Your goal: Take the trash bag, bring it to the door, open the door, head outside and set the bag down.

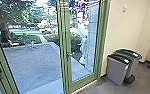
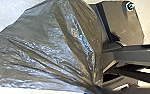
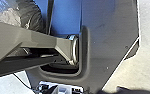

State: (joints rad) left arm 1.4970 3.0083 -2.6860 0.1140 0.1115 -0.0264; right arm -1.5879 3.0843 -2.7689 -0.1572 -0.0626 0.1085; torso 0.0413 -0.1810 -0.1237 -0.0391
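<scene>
Beside the robot's base, as the left wrist view has it, hangs the trash bag [image 2: 48, 47], a grey-brown sack of thin, glossy plastic film. Its folds converge on the left gripper [image 2: 92, 90], which is clamped on the gathered top. The state of the right gripper cannot be told. Handling (judged): the film is soft, slippery and apt to tear on an edge; the load looks bulky rather than heavy, though its weight cannot be read from the folds. The bunched neck is the proper place of hold, since a single layer might stretch or split. A wide swing could brush the bag against the frame. Beneath it lies a pale, smooth-looking floor [image 2: 6, 15].

Ahead stands the glass door [image 1: 82, 67] in a green frame, a small metal handle [image 1: 69, 54] on its upright; whether the door is latched is unclear. Beyond the glass, a grey paved yard [image 1: 36, 62] extends to shrubs and a thick-trunked tree [image 1: 3, 30]. Indoors, to the right, a grey bin with a black lid [image 1: 118, 71] stands just beside a grey wheeled bin with a green lid [image 1: 134, 65], both near a cream wall [image 1: 126, 30]. Setting the bag down outside remains to be done.
</scene>
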